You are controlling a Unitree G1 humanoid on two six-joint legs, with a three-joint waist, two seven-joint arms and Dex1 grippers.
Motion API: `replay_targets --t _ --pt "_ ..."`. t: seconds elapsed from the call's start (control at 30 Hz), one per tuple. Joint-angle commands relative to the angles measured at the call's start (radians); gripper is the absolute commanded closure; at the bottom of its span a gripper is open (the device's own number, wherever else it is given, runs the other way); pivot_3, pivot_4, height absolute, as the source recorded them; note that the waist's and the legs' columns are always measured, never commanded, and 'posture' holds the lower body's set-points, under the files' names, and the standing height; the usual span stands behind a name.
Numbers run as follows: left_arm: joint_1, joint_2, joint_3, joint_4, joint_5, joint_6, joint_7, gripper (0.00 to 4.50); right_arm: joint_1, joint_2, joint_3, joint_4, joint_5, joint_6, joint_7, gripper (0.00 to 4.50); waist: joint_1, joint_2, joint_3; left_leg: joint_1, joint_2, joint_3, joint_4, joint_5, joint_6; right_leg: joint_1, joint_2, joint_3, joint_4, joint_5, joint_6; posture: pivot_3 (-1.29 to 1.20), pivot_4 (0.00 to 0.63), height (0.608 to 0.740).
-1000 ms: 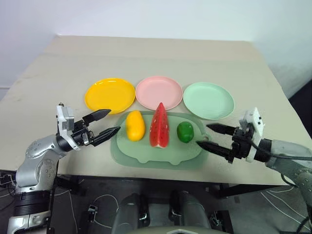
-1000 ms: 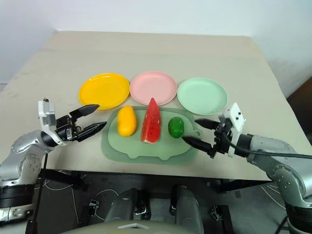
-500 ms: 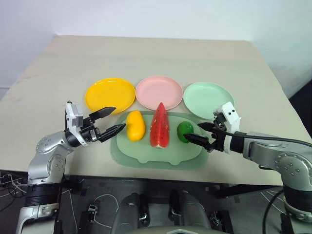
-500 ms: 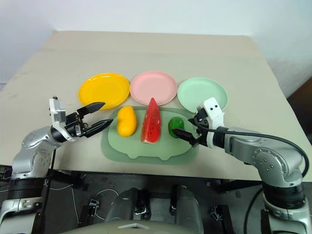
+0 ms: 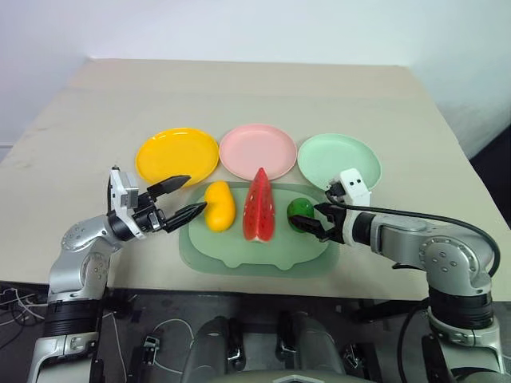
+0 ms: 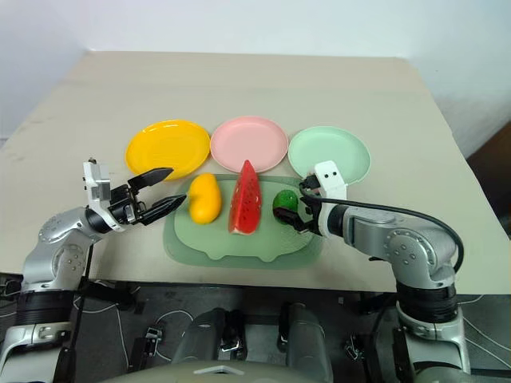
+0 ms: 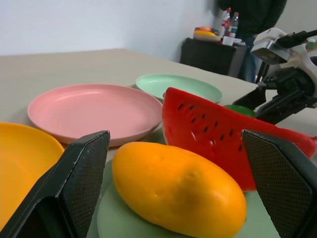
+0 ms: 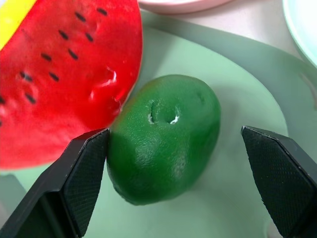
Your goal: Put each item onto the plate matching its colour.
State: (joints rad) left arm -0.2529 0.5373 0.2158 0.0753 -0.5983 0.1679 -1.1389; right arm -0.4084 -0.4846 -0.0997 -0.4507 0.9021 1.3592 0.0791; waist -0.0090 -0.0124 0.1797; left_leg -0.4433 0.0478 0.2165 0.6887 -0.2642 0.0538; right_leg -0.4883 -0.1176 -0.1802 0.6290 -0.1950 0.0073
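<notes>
Nearest, the pale green mat (image 5: 263, 257) serves as the landmark, with all three fruits lying on it in a row, none yet delivered. At its right end the right gripper (image 5: 313, 221) reaches in low with fingers spread wide around the green fruit (image 5: 300, 211), one finger tucked between it and the watermelon wedge (image 5: 259, 206) at the mat's middle, seemingly lined up for a pinch. At the mat's left edge the left gripper (image 5: 177, 199) points level toward the mango (image 5: 219, 205), fingers apart and holding nothing, apparently waiting. Beyond the mat stand the yellow plate (image 5: 176, 155), pink plate (image 5: 258, 151) and mint plate (image 5: 339, 159), all bare.
</notes>
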Motion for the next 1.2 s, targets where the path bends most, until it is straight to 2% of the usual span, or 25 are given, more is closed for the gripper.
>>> replay_targets --t 0.03,0.17,0.37,0.4,0.7,0.83,1.0,1.2 --pt "-0.011 -0.005 0.002 -0.015 0.0 -0.021 0.001 0.04 -0.018 0.007 0.01 0.0 -0.04 -0.004 0.001 0.0 -0.003 0.0 0.0 0.0 0.0 0.0 0.0 0.0 0.0 0.0 0.0 0.0 0.0 0.0 0.0 0.0 0.15 0.696" --pt "-0.017 -0.006 0.008 -0.007 0.003 -0.028 0.007 0.04 -0.03 -0.01 0.034 0.011 -0.084 -0.012 0.019 0.0 -0.005 0.0 0.0 0.0 0.0 0.0 0.0 0.0 0.0 0.0 0.0 0.0 0.0 0.0 0.0 0.0 0.15 0.696" --pt "-0.004 0.013 0.015 -0.012 -0.007 -0.021 -0.01 0.0 -0.034 -0.024 0.042 -0.007 -0.122 -0.027 0.065 1.89 -0.005 0.0 0.0 0.0 0.0 0.001 0.0 0.0 0.0 -0.001 0.0 0.0 0.0 0.0 0.0 0.0 0.15 0.696" --pt "-0.005 0.017 0.018 -0.011 -0.007 -0.022 -0.012 0.0 -0.034 -0.027 0.033 -0.012 -0.122 -0.027 0.074 2.1 -0.005 0.0 0.0 0.0 0.0 0.001 0.0 0.0 0.0 -0.001 0.0 0.0 0.0 0.0 0.0 0.0 0.15 0.696" --pt "0.0 0.045 0.036 -0.012 -0.014 -0.028 -0.019 0.0 -0.057 -0.112 -0.076 -0.033 -0.074 -0.015 0.193 2.14 -0.005 0.0 0.0 -0.001 0.0 0.001 0.0 0.0 0.0 -0.002 0.0 0.001 0.0 0.0 0.0 0.0 0.15 0.696" --pt "-0.001 0.059 0.03 -0.069 -0.028 -0.001 -0.015 0.0 -0.108 -0.114 -0.126 0.023 -0.089 -0.035 0.195 2.15 -0.006 0.0 0.0 -0.001 0.0 0.001 0.0 0.0 0.0 -0.002 0.0 0.001 0.0 0.0 0.0 0.0 0.15 0.696" --pt "-0.003 0.082 0.017 -0.131 -0.039 0.047 -0.011 0.0 -0.174 -0.136 -0.115 0.147 -0.166 -0.111 0.214 2.15 -0.005 0.0 0.0 -0.001 0.0 0.001 0.0 0.0 0.0 -0.002 0.0 0.001 0.0 0.0 0.0 0.0 0.15 0.696" --pt "-0.025 0.126 -0.005 -0.142 -0.029 0.122 0.0 0.0 -0.315 -0.159 -0.003 0.485 -0.343 -0.303 0.297 2.15 -0.009 0.0 0.0 -0.001 0.0 0.003 0.0 0.0 0.0 -0.003 0.0 0.001 0.001 0.0 0.0 0.0 0.15 0.696"
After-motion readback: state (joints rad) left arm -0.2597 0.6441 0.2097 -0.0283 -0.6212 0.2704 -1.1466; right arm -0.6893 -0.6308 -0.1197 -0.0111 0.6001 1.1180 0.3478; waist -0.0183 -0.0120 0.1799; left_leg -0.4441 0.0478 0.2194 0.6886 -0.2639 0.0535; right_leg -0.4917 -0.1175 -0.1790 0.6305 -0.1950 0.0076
